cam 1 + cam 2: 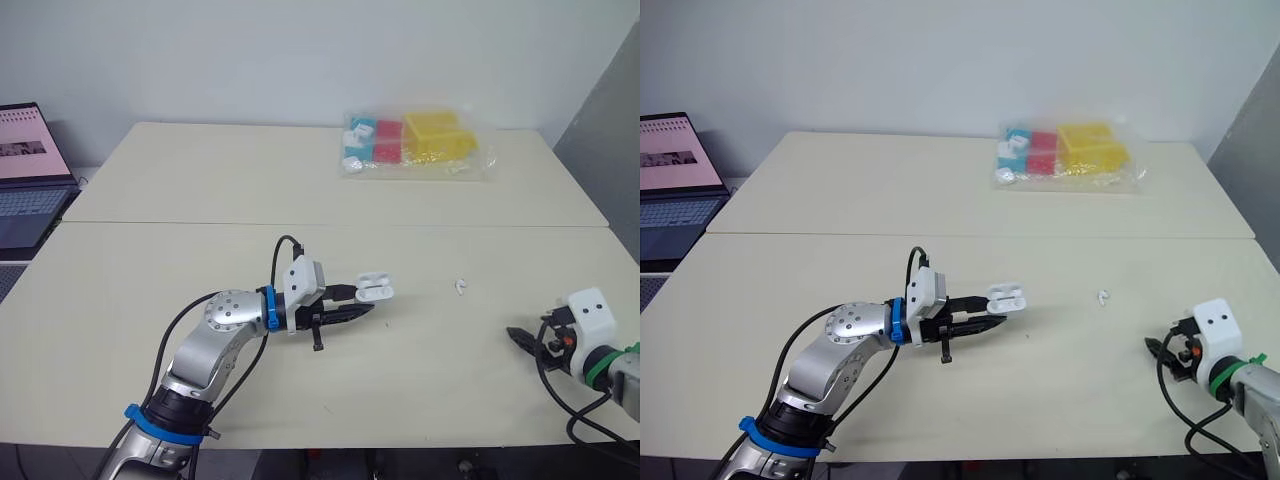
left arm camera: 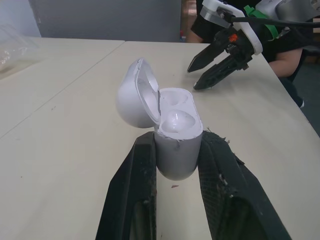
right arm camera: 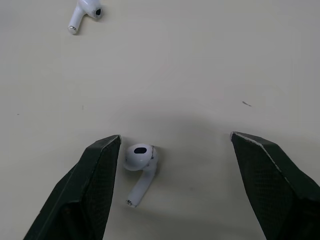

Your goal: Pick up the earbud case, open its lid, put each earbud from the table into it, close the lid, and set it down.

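A white earbud case with its lid swung open is held just above the table, and my left gripper is shut on its lower body. Both of its wells look empty. One white earbud lies on the table to the right of the case. A second earbud lies between the fingers of my right gripper, close beside one finger. That gripper stands open and low over the table near the front right edge.
A clear plastic bag of coloured boxes lies at the back of the far table. A laptop sits open at the far left. A seam runs between the two tables.
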You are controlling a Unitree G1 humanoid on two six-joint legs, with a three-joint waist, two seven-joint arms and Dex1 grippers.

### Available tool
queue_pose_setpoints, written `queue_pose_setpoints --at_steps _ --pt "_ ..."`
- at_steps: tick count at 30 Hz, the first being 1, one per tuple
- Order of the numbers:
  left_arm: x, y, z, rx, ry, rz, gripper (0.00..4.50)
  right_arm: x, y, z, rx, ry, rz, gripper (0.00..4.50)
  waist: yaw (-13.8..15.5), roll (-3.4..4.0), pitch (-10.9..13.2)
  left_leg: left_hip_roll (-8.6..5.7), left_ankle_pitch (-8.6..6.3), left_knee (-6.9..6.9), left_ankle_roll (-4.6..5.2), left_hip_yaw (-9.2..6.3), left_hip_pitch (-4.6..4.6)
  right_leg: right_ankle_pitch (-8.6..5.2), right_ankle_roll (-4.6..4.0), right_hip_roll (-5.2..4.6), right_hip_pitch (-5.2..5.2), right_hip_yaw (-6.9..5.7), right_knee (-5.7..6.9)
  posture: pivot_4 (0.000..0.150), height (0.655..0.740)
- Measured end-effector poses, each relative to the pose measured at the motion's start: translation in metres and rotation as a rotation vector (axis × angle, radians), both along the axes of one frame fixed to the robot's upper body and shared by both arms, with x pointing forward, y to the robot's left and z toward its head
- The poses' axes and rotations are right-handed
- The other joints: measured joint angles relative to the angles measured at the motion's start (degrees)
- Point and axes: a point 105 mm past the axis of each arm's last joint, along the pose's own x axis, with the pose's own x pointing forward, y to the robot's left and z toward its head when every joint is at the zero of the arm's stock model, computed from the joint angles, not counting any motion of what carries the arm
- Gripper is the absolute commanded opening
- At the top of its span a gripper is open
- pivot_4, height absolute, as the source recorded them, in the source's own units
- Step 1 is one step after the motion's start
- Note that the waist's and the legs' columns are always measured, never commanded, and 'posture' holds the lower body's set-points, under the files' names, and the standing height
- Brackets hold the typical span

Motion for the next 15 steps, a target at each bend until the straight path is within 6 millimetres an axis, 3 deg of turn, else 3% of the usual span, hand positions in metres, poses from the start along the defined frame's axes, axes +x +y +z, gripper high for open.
queue_pose_setpoints --at_steps 12,15 --pt "0.0001 0.0008 -0.0005 0.006 0.0 0.001 0.78 0.0011 0.0045 -0.0052 0.049 0.017 -0.003 3.65 0.0 -0.01 0.0 0.03 0.0 0.0 0.0 0.0 0.04 0.0 0.0 0.03 0.02 0.01 0.01 0.15 0.7378" --pt "0.0002 0.0009 -0.0007 0.008 -0.001 0.002 0.78 -0.0013 0.0085 -0.0058 0.064 0.031 0.007 2.75 0.0 -0.01 0.0 0.03 0.0 0.0 0.0 -0.01 0.03 0.0 0.0 0.04 0.02 0.0 0.01 0.15 0.7378"
